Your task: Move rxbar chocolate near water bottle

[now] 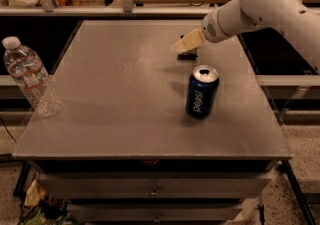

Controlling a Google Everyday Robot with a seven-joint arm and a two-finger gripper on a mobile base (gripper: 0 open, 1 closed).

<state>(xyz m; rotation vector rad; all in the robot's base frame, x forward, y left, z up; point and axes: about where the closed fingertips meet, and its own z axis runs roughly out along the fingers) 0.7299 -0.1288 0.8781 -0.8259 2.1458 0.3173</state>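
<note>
The rxbar chocolate (187,56) is a small dark bar lying near the back of the grey table (120,99), a little right of centre. Only its near edge shows, because my gripper (186,44) hangs right over it, reaching in from the right on the white arm (260,6). I cannot tell if the gripper touches the bar. The water bottle (30,76), clear with a white cap and a white-and-red label, stands at the table's left edge, far from the bar.
A blue Pepsi can (202,91) stands upright just in front of the bar, right of centre. A shelf rail (100,11) with clutter runs behind the table. Drawers (155,189) sit below the front edge.
</note>
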